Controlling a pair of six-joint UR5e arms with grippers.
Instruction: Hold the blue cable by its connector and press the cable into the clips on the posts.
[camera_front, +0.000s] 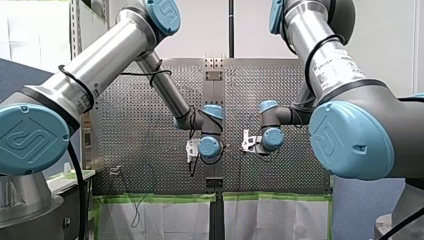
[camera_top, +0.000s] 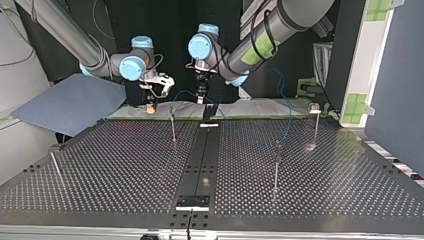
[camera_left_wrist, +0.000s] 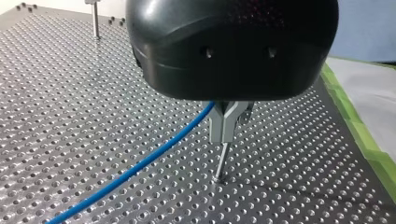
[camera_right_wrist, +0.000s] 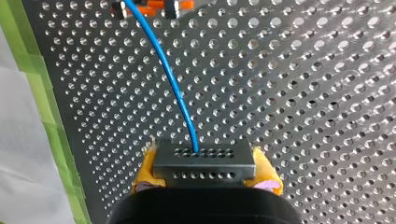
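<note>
Your right pincer (camera_right_wrist: 205, 171) is pinching the black rectangular connector with rows of small holes (camera_right_wrist: 204, 161) between its yellow pads (camera_right_wrist: 145, 170). The thin blue cable (camera_right_wrist: 173, 79) is leaving the middle of the connector and curving away over the perforated metal table (camera_right_wrist: 303, 93).

Your left pincer (camera_left_wrist: 226, 135) is showing its grey metal fingers (camera_left_wrist: 217, 123) pressed together. The cable is running in at them, so I judge they are pinching it, though the contact itself is hidden. Under those fingers a thin metal rod (camera_left_wrist: 222, 161) is going down to the table; I cannot tell if it is a post.

In the top view both pincers are hanging in the upper middle of the frame, at the far edge of the table. The nearest slim metal post (camera_top: 173, 127) is standing just below them, left of centre. I am not seeing the cable seated in any clip.

To do this step well, you should be gripping the connector firmly, holding the cable lightly stretched between the two pincers, and lowering it straight onto the clip, not sideways.
</note>
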